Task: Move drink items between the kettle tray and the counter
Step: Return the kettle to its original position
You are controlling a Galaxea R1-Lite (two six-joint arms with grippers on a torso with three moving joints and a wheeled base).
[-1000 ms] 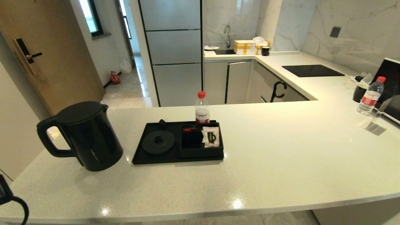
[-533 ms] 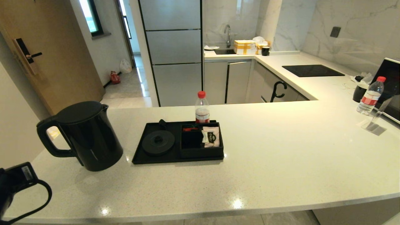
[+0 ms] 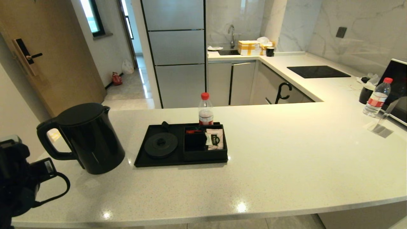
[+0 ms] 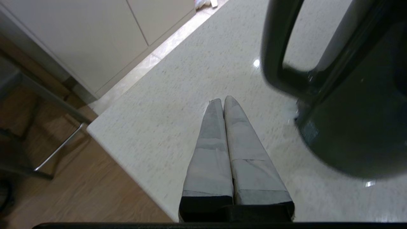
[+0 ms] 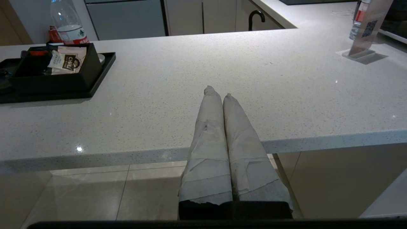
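From my head camera: the matte-black kettle (image 3: 86,138), tall and rounded with a loop handle and a flat lid, stands on the glossy, pale speckled stone tabletop (image 3: 286,159), just left of the flat black plastic tray (image 3: 141,160) and apart from it. The tray's round base disc (image 3: 161,145) sits bare. In a square walled compartment leans a small whitish-pink sachet (image 3: 214,140) with a dark logo. A clear red-capped bottle (image 3: 205,109) stands at the tray's far edge. My left arm (image 3: 19,181), black and cabled, shows at the near left corner, close to the kettle's handle.

From my left wrist: my left gripper (image 4: 223,101), its tapered fingers wrapped in pale tape, has its jaws pressed together and empty, hovering above the tabletop's corner, beside the kettle's handle (image 4: 279,60) without touching it.

From my right wrist: my right gripper (image 5: 217,91), likewise taped, jaws closed on nothing, hangs at the tabletop's near edge, well apart from the tray and sachet (image 5: 67,59).
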